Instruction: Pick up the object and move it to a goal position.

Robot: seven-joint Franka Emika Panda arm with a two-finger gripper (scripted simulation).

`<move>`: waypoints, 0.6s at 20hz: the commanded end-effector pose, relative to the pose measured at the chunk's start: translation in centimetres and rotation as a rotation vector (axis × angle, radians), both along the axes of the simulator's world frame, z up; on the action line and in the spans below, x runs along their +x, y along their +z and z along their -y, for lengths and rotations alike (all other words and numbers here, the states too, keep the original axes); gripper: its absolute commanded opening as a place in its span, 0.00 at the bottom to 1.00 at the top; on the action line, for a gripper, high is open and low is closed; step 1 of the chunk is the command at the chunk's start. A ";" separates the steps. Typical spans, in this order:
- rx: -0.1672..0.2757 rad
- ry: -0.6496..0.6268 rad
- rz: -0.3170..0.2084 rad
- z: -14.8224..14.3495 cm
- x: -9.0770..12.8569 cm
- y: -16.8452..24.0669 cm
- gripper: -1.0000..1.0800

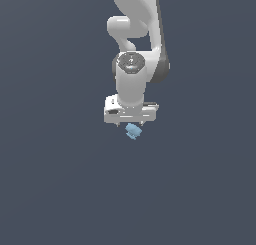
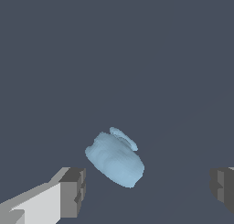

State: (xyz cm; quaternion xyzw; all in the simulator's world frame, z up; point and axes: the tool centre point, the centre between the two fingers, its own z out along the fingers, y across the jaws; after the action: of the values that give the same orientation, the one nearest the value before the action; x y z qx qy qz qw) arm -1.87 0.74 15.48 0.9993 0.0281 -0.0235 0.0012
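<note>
Fingers [image 2: 73,191] spread wide, empty, straddling the object [image 2: 115,159] on the surface — placed for closing on it.

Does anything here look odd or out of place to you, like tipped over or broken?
Nothing looks broken or spilled. The only slight oddity is the light-blue object: in the wrist view it lies tilted rather than square to the open gripper, and nearer one of the fingers than the other. It touches neither.
</note>
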 end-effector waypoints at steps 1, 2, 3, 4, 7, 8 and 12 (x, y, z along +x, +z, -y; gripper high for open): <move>0.000 0.000 0.000 0.0 0.0 0.0 0.96; 0.001 0.000 0.001 0.0 0.0 0.0 0.96; 0.003 0.000 0.002 -0.1 0.1 0.1 0.96; 0.006 0.000 0.005 -0.2 0.2 0.1 0.96; 0.021 -0.002 0.019 -0.7 0.7 0.5 0.96; 0.026 -0.004 0.023 -0.8 0.8 0.7 0.96; 0.032 -0.012 0.028 -1.0 1.0 0.9 0.96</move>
State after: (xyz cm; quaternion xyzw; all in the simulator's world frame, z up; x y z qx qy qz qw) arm -0.90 1.67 16.32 0.9996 0.0237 -0.0097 -0.0137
